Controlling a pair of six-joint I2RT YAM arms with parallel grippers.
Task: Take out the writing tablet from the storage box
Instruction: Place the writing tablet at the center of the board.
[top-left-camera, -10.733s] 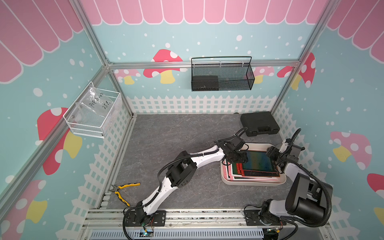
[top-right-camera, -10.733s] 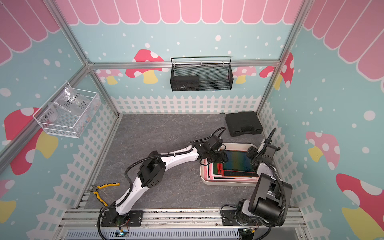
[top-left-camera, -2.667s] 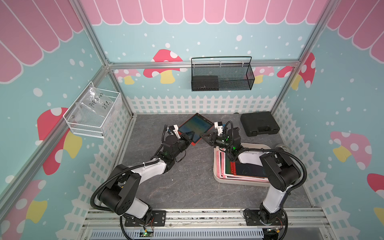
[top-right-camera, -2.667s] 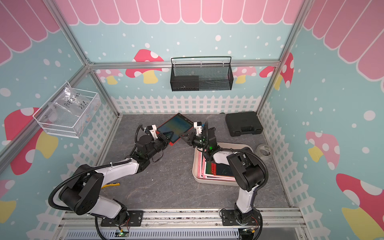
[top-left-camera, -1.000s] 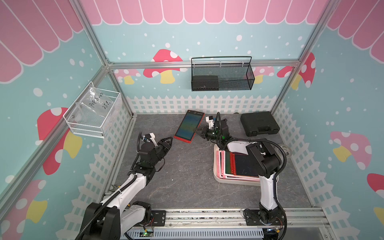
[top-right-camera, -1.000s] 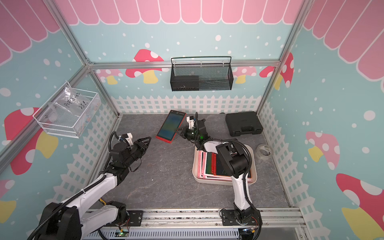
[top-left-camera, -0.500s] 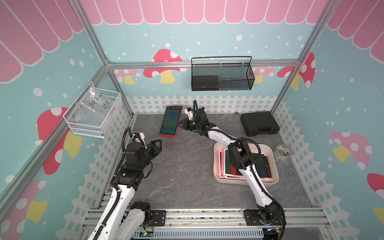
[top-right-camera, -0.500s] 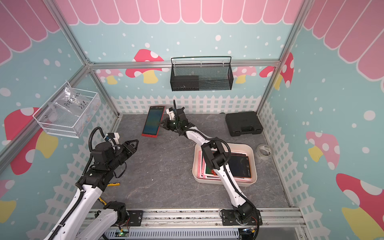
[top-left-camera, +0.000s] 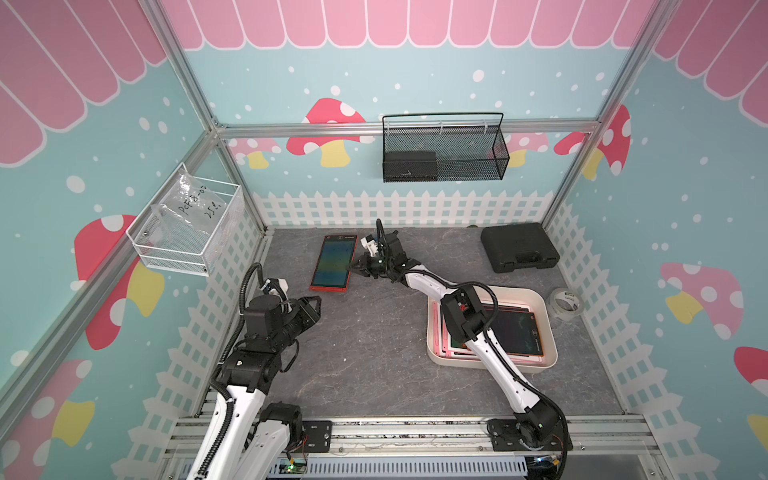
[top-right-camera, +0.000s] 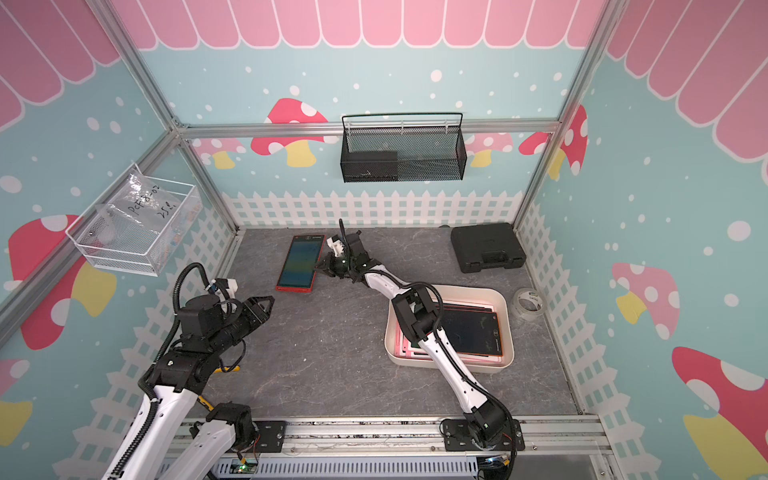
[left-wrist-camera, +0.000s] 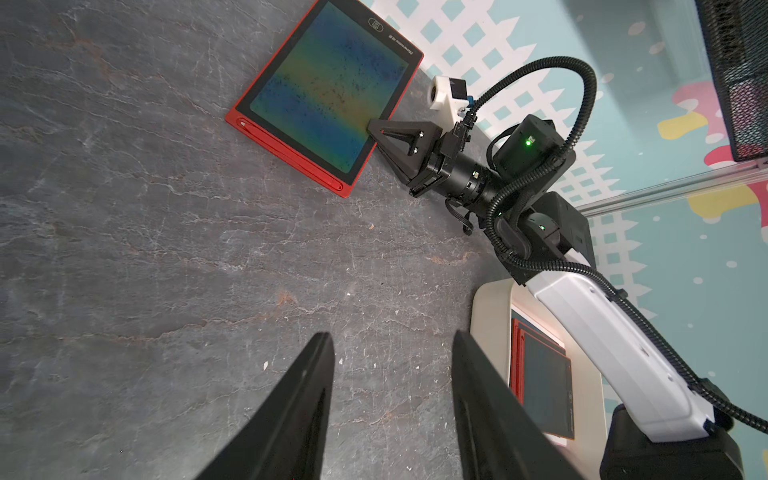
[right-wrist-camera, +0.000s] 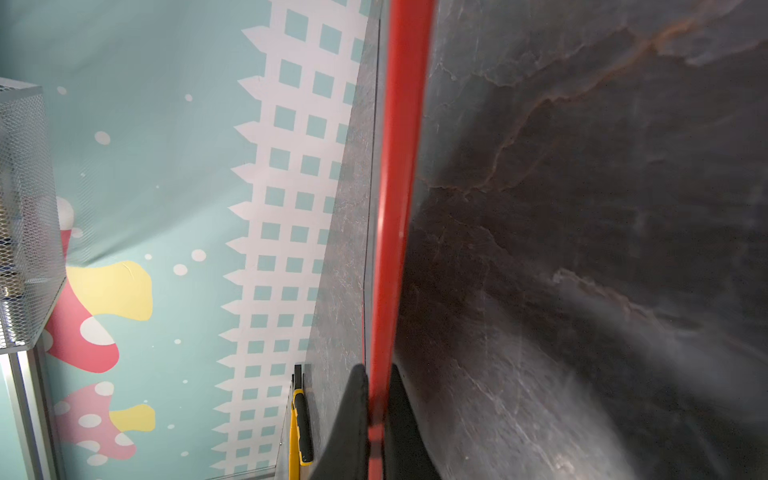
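At eleven o'clock the right end effector (top-left-camera: 355, 268) pinches the red writing tablet (top-left-camera: 334, 262) edge-on; left end effector (top-left-camera: 316, 306) gapes above open tabletop (top-left-camera: 365, 353).

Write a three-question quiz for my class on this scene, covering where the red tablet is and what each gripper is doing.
1. True or false: the red-framed writing tablet lies inside the storage box.
2. The right gripper is shut on: A) nothing B) the tablet's edge C) the box's rim.
3. Fill in: the left gripper stands ____, holding nothing.

Key: 1 false, it is outside the box; 2 B; 3 open.
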